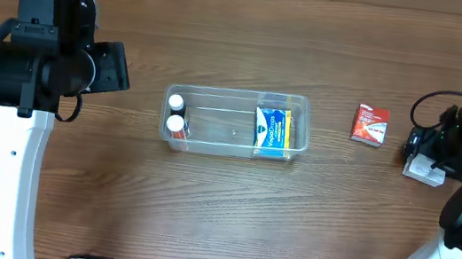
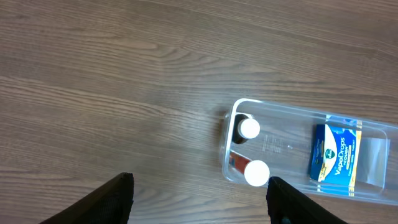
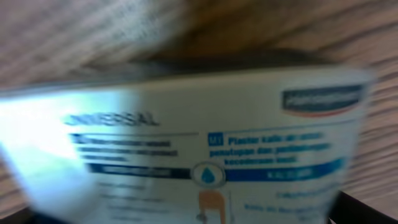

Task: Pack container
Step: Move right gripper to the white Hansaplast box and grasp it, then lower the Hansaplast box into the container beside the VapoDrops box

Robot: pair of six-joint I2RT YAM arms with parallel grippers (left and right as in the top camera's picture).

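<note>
So the container (image 1: 239, 100) was sitting on the table (image 1: 219, 217) pretty much dead centre, long side running left to right; two white-capped bottles (image 1: 176, 102) stood upright in its left end, one just beside the other; a blue and yellow box (image 1: 271, 129) lay flat in its right end; the middle was bare plastic. A small red box (image 1: 370, 125) lay on the table off to the right of the container, apart from it. The left end effector (image 2: 200, 179) hovered left of the container, fingers (image 2: 118, 199) spread wide with only wood between them; released, basically. The right end effector (image 1: 425, 153) was at the far right, right up against a white box (image 3: 205, 143) with blue print that filled its wrist view, all blurry; honestly couldn't tell if it was clamped on it or not.
</note>
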